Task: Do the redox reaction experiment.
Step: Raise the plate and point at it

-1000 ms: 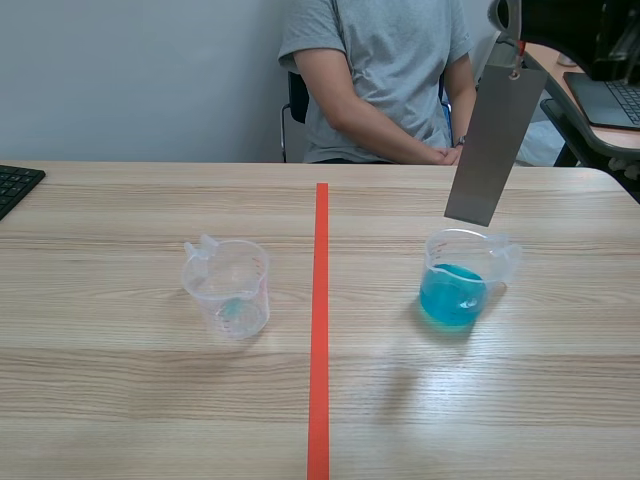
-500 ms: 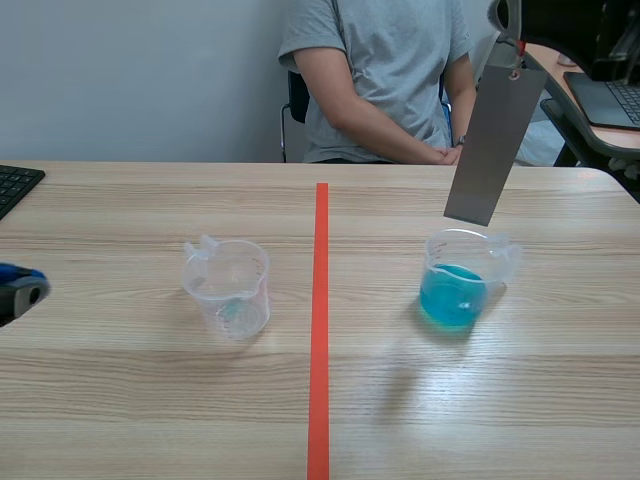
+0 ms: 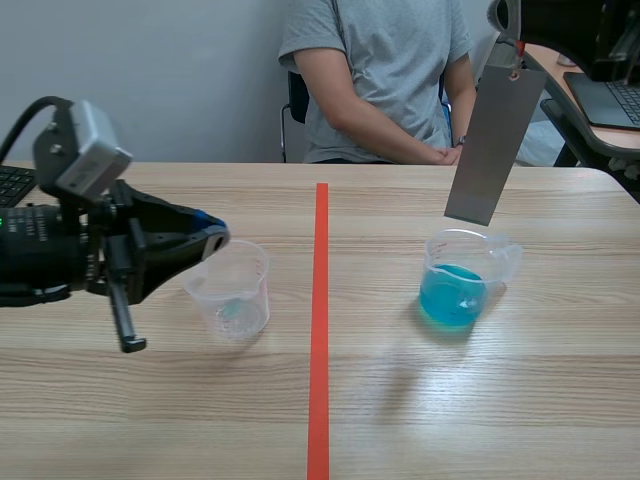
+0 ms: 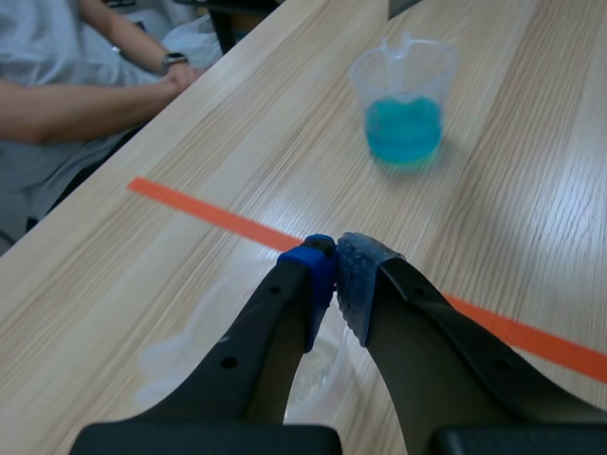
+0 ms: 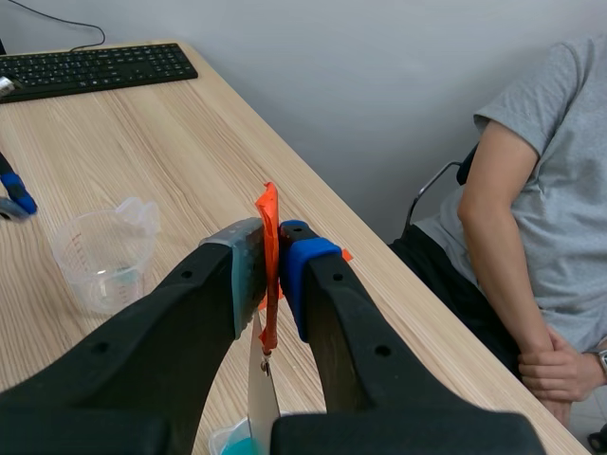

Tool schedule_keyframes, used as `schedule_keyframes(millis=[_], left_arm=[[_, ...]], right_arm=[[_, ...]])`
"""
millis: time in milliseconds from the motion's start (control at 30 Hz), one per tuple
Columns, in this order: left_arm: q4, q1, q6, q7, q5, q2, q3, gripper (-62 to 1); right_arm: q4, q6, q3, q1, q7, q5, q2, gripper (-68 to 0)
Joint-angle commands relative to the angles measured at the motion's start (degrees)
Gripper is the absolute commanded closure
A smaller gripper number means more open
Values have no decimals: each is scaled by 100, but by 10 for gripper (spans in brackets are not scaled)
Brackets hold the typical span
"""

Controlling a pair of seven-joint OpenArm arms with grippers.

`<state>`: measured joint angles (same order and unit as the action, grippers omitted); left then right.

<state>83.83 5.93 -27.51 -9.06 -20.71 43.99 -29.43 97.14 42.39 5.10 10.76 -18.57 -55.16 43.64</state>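
An empty clear beaker (image 3: 233, 291) stands left of the orange-red tape line (image 3: 320, 300). My left gripper (image 3: 207, 236) hovers shut at its near-left rim, holding nothing; in the left wrist view the fingertips (image 4: 334, 277) meet above the beaker (image 4: 204, 318). Right of the line stands a beaker of blue liquid (image 3: 455, 288), also seen ahead of the left gripper (image 4: 402, 102). A grey metal strip (image 3: 495, 135) hangs tilted above it. My right gripper (image 5: 270, 248) is shut on the strip's orange tab (image 5: 268, 213), with the strip (image 5: 260, 403) dangling below.
A person (image 3: 380, 70) sits across the table with hands folded at the far edge. A black keyboard (image 3: 15, 185) lies at the far left, also visible in the right wrist view (image 5: 95, 66). A side desk with a laptop (image 3: 610, 95) stands at the right.
My left arm has come in from the left, and its shut gripper now hangs by the empty beaker. The right arm, strip and both beakers have not moved.
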Motion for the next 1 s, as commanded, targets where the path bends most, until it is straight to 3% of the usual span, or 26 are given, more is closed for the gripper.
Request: schedule_keyframes(millis=[0, 167, 367, 633, 967], left_arm=[[-81, 229, 13, 48, -44, -236, -136, -49], [-645, 979, 142, 245, -39, -894, -780, -49], [-1537, 1659, 142, 295, 236, -1644, -1272, -49], [-2638, 2400, 140, 289, 236, -2522, -1700, -49], [-3501, 2949, 138, 291, 282, -3480, -2031, -49]], right_arm=[[74, 33, -81, 129, 66, -101, 79, -15], [74, 33, -81, 129, 66, -101, 79, -15], [74, 33, -81, 129, 66, -101, 79, -15], [74, 33, -81, 129, 66, -101, 79, -15], [74, 33, -81, 129, 66, -101, 79, -15]])
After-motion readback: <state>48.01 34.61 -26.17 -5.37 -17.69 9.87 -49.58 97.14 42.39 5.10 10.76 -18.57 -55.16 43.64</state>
